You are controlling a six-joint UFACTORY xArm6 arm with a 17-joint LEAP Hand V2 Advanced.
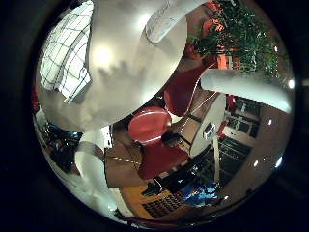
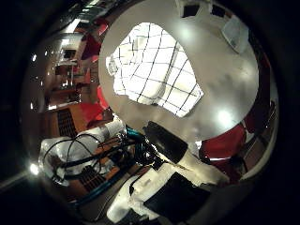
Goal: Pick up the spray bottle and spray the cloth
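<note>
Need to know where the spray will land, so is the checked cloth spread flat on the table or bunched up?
Mostly spread out: the checked cloth lies open on the round table, with rumpled, folded-over edges.

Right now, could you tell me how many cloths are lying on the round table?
1. The white checked cloth lies on the round table, spread out near its edge. No second cloth shows in either palm view, though the hand hides part of the table.

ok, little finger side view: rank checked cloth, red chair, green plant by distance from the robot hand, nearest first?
1. Checked cloth, on the table under the robot hand.
2. Red chair, beyond the table's rim, lower down.
3. Green plant, back in the room, likely farthest.
</note>
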